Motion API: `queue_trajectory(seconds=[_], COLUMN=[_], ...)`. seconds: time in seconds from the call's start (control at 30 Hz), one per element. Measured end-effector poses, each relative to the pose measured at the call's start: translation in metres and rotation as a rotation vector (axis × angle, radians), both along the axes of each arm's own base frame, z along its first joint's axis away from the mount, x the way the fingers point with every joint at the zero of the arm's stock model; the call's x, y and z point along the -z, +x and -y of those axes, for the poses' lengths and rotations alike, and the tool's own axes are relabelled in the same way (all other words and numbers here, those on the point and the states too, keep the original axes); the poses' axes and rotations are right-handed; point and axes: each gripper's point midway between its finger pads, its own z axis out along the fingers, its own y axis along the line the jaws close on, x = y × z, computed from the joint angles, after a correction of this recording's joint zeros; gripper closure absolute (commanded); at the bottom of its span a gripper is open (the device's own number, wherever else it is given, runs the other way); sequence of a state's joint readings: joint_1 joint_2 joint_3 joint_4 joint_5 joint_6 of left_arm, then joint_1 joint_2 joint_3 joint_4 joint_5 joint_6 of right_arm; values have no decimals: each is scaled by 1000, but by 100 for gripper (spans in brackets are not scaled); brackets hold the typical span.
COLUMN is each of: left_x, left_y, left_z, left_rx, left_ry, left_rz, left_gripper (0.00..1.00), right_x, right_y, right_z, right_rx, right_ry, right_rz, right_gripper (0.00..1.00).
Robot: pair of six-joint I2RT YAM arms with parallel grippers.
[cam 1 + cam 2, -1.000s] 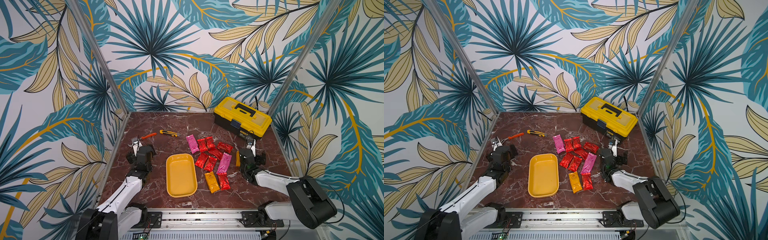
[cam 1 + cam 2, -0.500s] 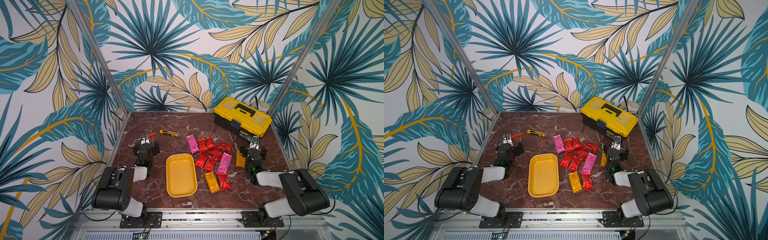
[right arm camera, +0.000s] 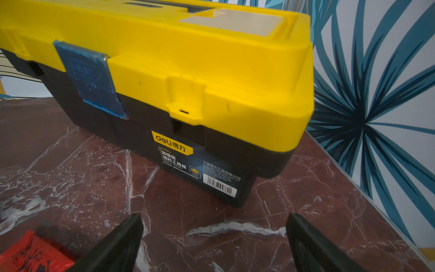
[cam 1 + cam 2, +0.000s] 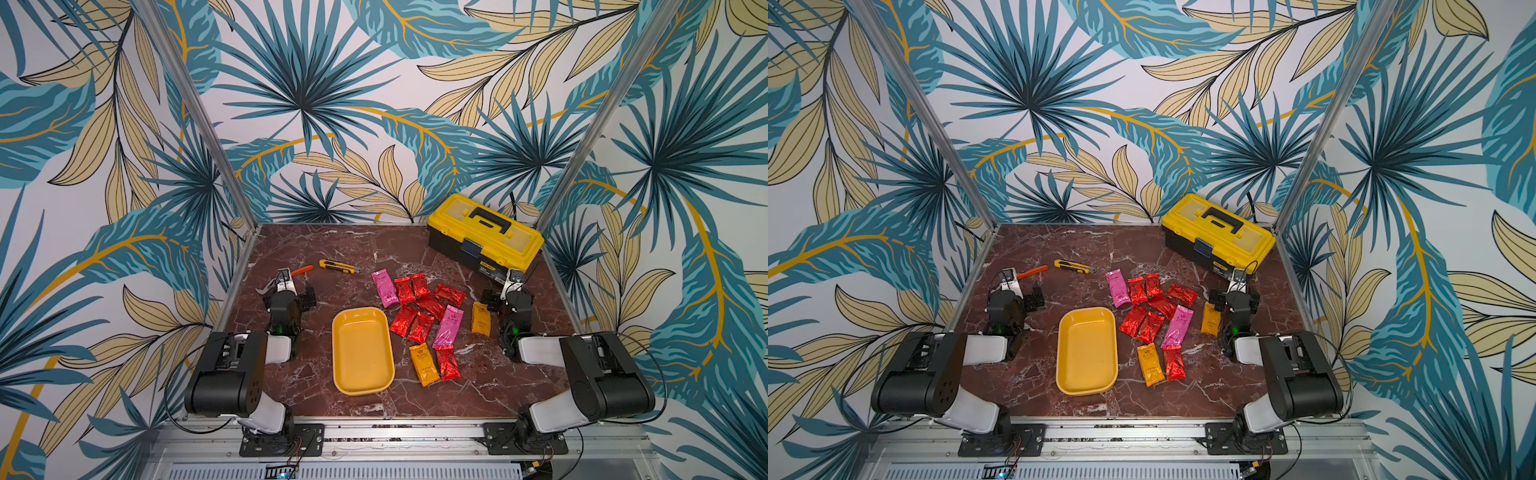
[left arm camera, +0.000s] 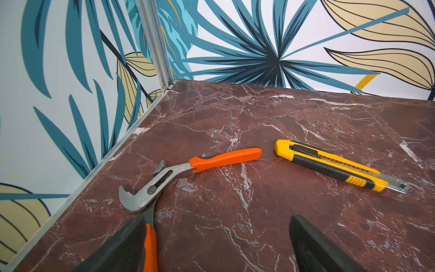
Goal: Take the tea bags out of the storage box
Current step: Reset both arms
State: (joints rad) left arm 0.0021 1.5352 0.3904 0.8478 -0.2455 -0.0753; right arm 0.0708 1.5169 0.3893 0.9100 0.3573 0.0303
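Note:
The storage box [image 4: 362, 376] [image 4: 1087, 380], a shallow mustard-yellow tray, lies at the front middle of the table, and its inside shows bare. The tea bags [image 4: 420, 328] [image 4: 1150, 326], several red, pink and orange sachets, lie spread on the marble right of the box. My left gripper [image 4: 287, 291] [image 4: 1017, 296] [image 5: 216, 220] is open and empty, left of the box. My right gripper [image 4: 509, 296] [image 4: 1233, 299] [image 3: 214, 217] is open and empty, beside an orange tea bag [image 4: 480, 319]. A red tea bag [image 3: 30, 254] shows near one right finger.
A yellow-lidded black toolbox [image 4: 486, 241] [image 4: 1219, 235] [image 3: 164, 70] stands at the back right, close ahead of the right gripper. Orange-handled pliers [image 4: 302, 270] [image 5: 188, 167] and a yellow utility knife [image 4: 338, 266] [image 5: 336, 164] lie ahead of the left gripper. Walls close three sides.
Both arms have folded back, with their big joints high above the front corners. Both grippers stay open and empty. Tea bags and box have not moved.

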Motion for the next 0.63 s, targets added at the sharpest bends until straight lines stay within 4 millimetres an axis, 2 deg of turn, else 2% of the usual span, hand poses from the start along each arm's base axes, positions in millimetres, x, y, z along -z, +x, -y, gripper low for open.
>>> queue_trajectory(seconds=[0.63], left_x=[0], left_y=[0], left_z=[0], left_rx=[0], left_ry=[0], left_rz=[0], left_gripper=[0], right_x=[6], right_y=[-1], right_z=[-4], right_rx=[-20], right_ry=[12], right_rz=[-23], right_gripper=[0])
